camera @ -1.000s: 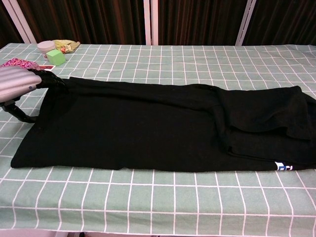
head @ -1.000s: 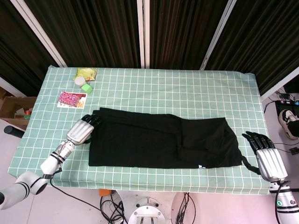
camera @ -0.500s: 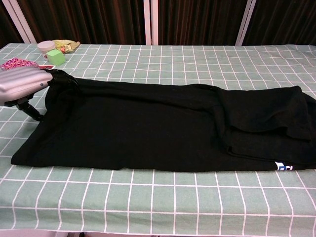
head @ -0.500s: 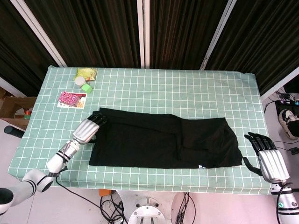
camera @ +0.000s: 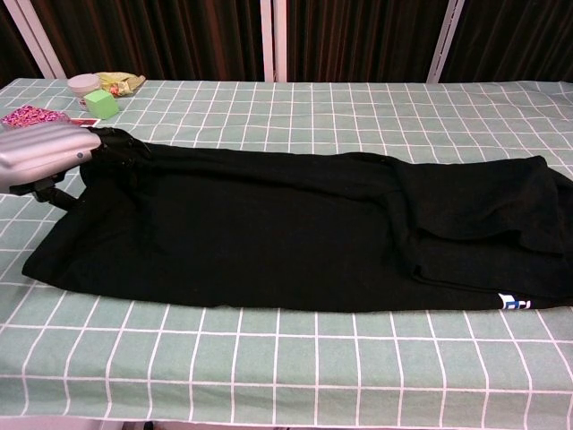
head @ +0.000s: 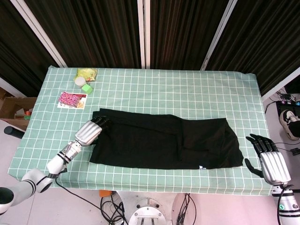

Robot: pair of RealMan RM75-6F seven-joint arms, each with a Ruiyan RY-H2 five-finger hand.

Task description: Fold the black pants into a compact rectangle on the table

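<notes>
The black pants [head: 164, 143] lie flat in a long strip across the green checked table [head: 187, 93], with the waist end at the right and a small white label [camera: 513, 304] near the front right corner. My left hand [head: 90, 131] is at the strip's left end. Its dark fingers [camera: 115, 143] grip the far left corner of the pants [camera: 269, 228], where the cloth is slightly raised. My right hand [head: 269, 158] is open just past the right end, fingers spread, not touching the cloth. The chest view does not show it.
At the back left of the table stand a white jar [head: 79, 81], a green cube [head: 87, 87], a yellow-green packet [head: 86, 73] and a pink patterned card [head: 72, 99]. A cardboard box [head: 14, 108] sits beside the table on the left. Dark curtains hang behind.
My left hand has moved right and slightly forward with the pants' left corner, dragging the left edge inward. My right hand has stayed almost still just past the right end.
</notes>
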